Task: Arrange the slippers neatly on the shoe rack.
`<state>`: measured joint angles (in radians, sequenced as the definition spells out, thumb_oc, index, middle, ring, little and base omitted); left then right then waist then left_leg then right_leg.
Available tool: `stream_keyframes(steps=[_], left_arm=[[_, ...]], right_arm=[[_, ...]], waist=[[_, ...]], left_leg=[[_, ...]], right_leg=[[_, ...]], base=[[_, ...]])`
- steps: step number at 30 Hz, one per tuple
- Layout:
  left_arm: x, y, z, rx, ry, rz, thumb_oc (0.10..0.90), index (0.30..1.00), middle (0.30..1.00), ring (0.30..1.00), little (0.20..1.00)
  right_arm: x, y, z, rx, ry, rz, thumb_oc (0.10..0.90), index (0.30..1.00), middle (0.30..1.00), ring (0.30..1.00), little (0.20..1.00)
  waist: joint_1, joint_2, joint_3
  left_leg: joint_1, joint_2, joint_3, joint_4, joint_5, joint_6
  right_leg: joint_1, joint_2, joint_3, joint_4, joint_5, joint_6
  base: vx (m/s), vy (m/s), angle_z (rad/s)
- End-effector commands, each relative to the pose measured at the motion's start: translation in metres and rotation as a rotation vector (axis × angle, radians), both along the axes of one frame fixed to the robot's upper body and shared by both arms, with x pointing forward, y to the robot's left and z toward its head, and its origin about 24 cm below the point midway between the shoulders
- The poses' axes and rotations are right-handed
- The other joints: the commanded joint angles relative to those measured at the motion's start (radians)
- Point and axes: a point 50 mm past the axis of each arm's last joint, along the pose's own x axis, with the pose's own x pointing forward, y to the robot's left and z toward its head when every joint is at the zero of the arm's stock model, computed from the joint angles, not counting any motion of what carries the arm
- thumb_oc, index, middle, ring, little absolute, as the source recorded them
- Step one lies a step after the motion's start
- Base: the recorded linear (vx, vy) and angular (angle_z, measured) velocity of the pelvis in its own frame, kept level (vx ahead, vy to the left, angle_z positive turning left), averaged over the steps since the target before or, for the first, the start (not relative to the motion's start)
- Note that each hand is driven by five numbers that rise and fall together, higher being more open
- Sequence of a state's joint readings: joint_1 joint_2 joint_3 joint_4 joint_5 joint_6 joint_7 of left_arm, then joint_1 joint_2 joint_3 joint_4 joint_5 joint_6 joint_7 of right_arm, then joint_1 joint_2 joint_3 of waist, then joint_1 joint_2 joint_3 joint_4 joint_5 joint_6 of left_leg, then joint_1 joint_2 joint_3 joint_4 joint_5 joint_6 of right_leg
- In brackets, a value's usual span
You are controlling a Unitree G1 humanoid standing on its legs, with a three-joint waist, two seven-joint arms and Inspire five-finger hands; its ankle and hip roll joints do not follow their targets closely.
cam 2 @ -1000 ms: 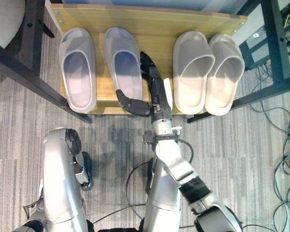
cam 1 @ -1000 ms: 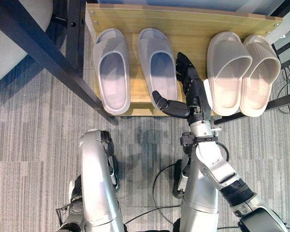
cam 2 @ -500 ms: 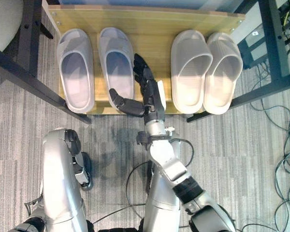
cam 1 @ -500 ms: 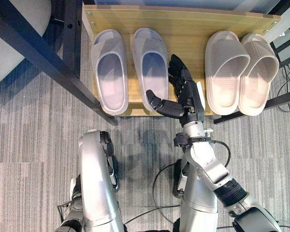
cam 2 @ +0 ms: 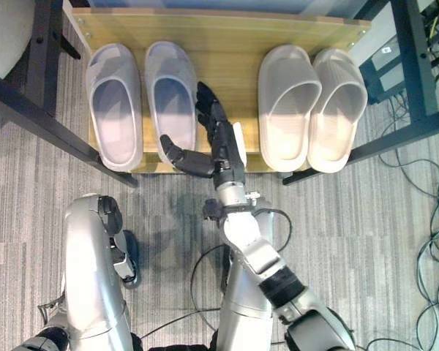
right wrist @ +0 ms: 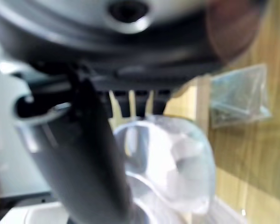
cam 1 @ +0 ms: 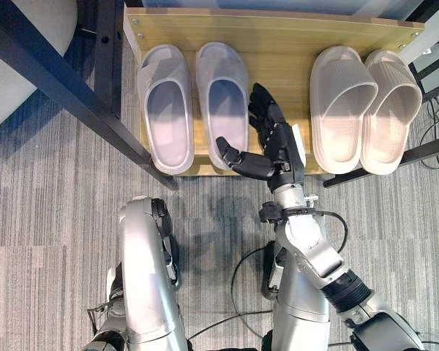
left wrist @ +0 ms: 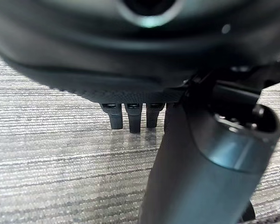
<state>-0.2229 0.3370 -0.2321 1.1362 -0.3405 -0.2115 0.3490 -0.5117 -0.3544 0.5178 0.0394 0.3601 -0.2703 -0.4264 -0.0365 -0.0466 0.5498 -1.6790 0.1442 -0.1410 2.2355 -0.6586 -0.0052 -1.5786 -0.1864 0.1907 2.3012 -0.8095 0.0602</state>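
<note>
A wooden shoe rack shelf (cam 1: 285, 33) carries two pairs of slippers, toes pointing away from me. On its left part lies the grey pair, outer slipper (cam 1: 164, 110) and inner slipper (cam 1: 223, 95) nearly touching. The beige pair (cam 1: 342, 106) (cam 1: 392, 110) lies on the right, side by side and overlapping a little. My right hand (cam 1: 278, 142) is open between the pairs: straight fingers lie along the inner grey slipper's right side, thumb at its heel. That slipper (right wrist: 172, 163) shows just past the fingers (right wrist: 140, 100). My left hand (left wrist: 130, 116) hangs open over the carpet.
A black metal bar (cam 1: 66, 80) runs diagonally past the rack's left end, and another black bar (cam 1: 424, 150) crosses under its right end. Loose cables (cam 2: 432, 219) lie on the grey carpet at the right. Bare wood shows between the two pairs.
My right hand has moved left along the shelf with the inner grey slipper against it. The gap between the two grey slippers has narrowed. The beige pair has stayed put.
</note>
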Motion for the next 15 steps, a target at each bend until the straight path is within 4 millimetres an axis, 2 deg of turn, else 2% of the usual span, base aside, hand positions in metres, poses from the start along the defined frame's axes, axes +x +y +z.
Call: stream_keyframes(steps=[1,8,15], left_arm=[[-0.009,-0.006,-0.008,0.058,0.052,-0.026,0.800,0.900,0.900,0.900,0.900],[-0.007,-0.009,-0.008,0.052,0.045,-0.022,0.800,0.900,0.900,0.900,0.900],[-0.010,-0.008,-0.009,0.042,0.048,-0.004,0.800,0.900,0.900,0.900,0.900]], right_arm=[[-0.018,0.031,0.058,0.072,-0.254,0.182,0.800,0.900,0.900,0.900,0.900],[-0.018,0.038,0.055,0.063,-0.245,0.183,0.800,0.900,0.900,0.900,0.900],[-0.013,0.019,0.050,-0.001,-0.261,0.048,0.800,0.900,0.900,0.900,0.900]], waist=[[0.055,0.015,-0.030],[0.053,0.016,-0.030],[0.050,0.017,-0.030]], left_leg=[[0.109,-0.049,-0.066,-0.061,-0.118,0.071],[0.109,-0.051,-0.066,-0.059,-0.116,0.070],[0.109,-0.052,-0.068,-0.062,-0.112,0.071]], right_leg=[[0.009,0.023,0.100,-0.059,0.094,-0.155],[0.009,0.026,0.102,-0.059,0.094,-0.155],[0.009,0.024,0.102,-0.059,0.097,-0.154]], base=[[0.00,0.000,0.00],[0.00,0.000,0.00],[0.00,0.000,0.00]])
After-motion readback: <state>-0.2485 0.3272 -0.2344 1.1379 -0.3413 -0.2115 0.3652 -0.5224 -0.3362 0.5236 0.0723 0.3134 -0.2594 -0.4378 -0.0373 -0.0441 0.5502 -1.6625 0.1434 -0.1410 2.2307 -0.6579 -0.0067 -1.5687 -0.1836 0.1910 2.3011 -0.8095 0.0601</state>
